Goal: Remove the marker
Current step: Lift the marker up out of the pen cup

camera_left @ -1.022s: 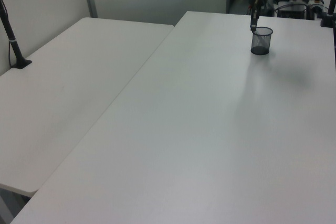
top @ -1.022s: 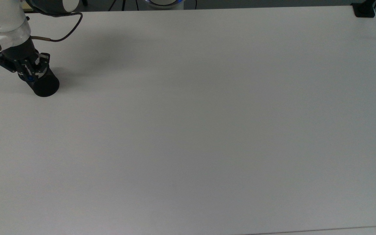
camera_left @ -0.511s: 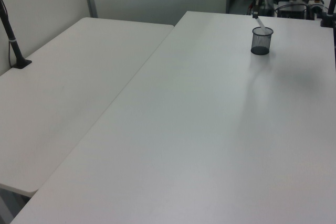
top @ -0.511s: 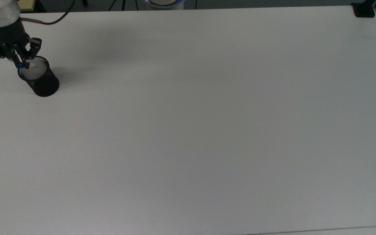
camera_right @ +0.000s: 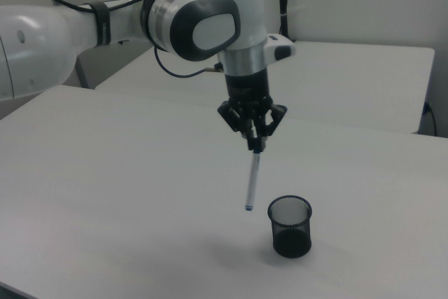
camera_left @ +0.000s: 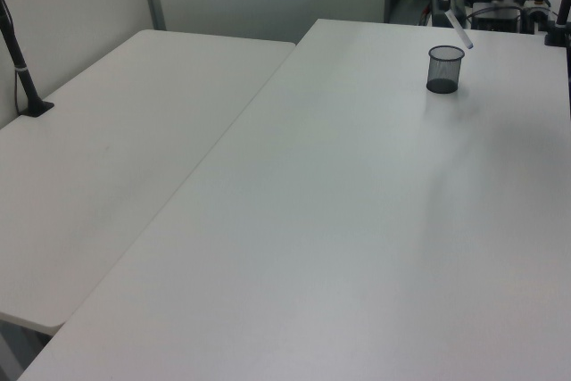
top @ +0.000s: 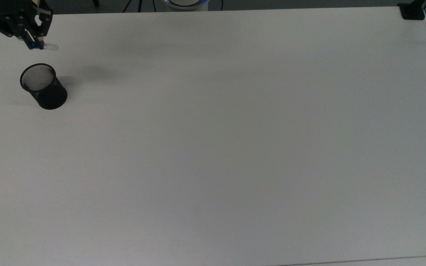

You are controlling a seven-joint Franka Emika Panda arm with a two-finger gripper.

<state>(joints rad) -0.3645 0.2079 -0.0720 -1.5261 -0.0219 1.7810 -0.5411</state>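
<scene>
Dangling marker point(camera_right: 251, 180) pinched in hand point(camera_right: 255, 146)

The desk point(top: 235, 147) is a wide, plain white slab. One thing stands directly on it: a black mesh cup point(top: 44, 87), upright and open at the top, near the corner at the top view's upper left and casting a soft shadow across the surface. A second white desk point(camera_left: 116, 158) butts against its long edge on the left view's left.
</scene>
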